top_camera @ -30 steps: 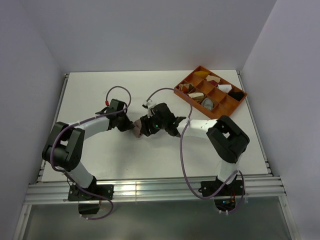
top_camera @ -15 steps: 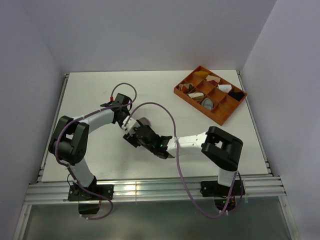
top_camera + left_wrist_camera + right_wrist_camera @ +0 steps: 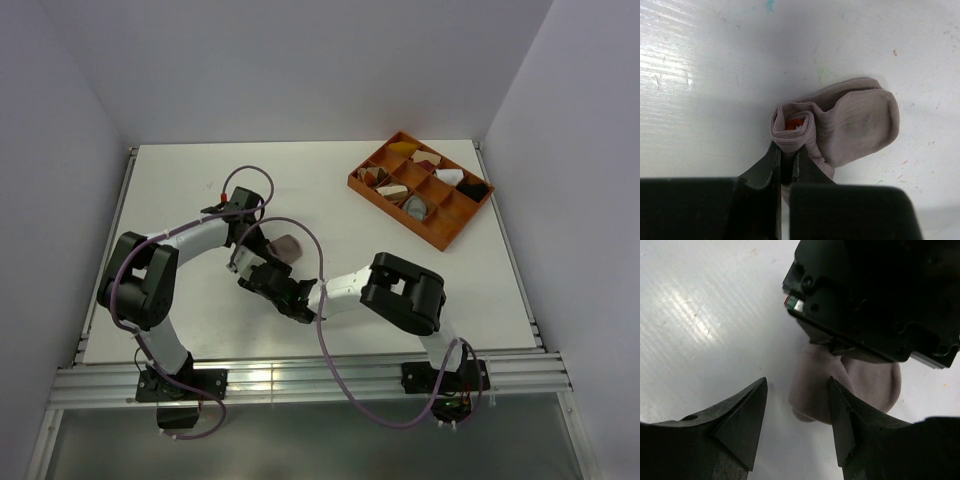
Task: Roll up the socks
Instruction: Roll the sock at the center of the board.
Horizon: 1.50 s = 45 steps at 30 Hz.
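Observation:
The pinkish-tan sock [image 3: 850, 127] lies rolled into a loose bundle on the white table, with a bit of red showing in the roll's open end. It also shows in the top view [image 3: 287, 246] and in the right wrist view [image 3: 860, 385]. My left gripper [image 3: 787, 159] is shut on the near edge of the roll; in the top view it [image 3: 266, 238] sits just left of the sock. My right gripper [image 3: 797, 385] is open and empty, low over the table just short of the sock, in front of it in the top view [image 3: 260, 270].
An orange divided tray [image 3: 372, 188] with small cloth bundles stands at the back right. The left gripper's black body [image 3: 880, 295] hangs over the sock close ahead of my right fingers. Both arms' purple cables loop over the middle of the table.
My right gripper has swung round from the sock's right side to its near side, with the elbow folded in. My left gripper kept its hold and stayed in place.

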{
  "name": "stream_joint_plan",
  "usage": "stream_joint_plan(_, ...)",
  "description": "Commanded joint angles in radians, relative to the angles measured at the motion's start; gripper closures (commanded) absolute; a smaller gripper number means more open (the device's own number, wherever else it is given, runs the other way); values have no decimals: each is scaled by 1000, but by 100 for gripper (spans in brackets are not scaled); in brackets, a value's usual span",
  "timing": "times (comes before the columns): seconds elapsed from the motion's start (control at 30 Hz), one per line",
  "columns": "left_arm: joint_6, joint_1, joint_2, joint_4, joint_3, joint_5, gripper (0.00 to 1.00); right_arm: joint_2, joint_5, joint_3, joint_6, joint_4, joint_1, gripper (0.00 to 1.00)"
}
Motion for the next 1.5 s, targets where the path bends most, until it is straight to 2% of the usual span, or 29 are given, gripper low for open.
stream_joint_plan(0.0,44,-4,45,-118,-31,-34,100,38,74,55,-12,-27,2,41)
stream_joint_plan(0.17,50,-4,37,-115,-33,-21,100,92,119,66,17,-67,-6,47)
stream_joint_plan(0.33,56,-4,26,-103,-37,3,100,87,77,59,79,-124,-44,58)
stream_joint_plan(0.47,59,-4,11,-91,-41,29,100,60,12,34,106,-141,-75,78)
stream_joint_plan(0.5,58,-4,2,-88,-42,32,99,40,-18,25,112,-147,-81,89)
stream_joint_plan(0.57,55,-4,-10,-69,-45,46,94,21,-120,22,138,-176,-102,96)
stream_joint_plan(0.6,47,-3,-29,-62,-47,55,84,0,-159,14,148,-184,-112,100)
stream_joint_plan(0.63,42,-1,-40,-54,-48,66,79,-11,-203,11,167,-198,-130,100)
stream_joint_plan(0.67,36,-1,-52,-46,-51,65,70,-19,-275,8,177,-207,-141,100)
stream_joint_plan(0.77,3,3,-105,-19,-63,54,55,-39,-389,20,215,-251,-182,100)
stream_joint_plan(0.93,-86,54,-240,78,-152,28,35,-51,-594,34,313,-296,-245,100)
stream_joint_plan(1.07,-154,98,-383,178,-253,20,31,-43,-752,42,401,-296,-305,100)
stream_joint_plan(1.27,-201,109,-524,365,-428,37,30,15,-1050,31,611,-193,-398,100)
stream_joint_plan(1.47,-206,109,-541,489,-541,89,31,79,-1251,14,832,-40,-472,100)
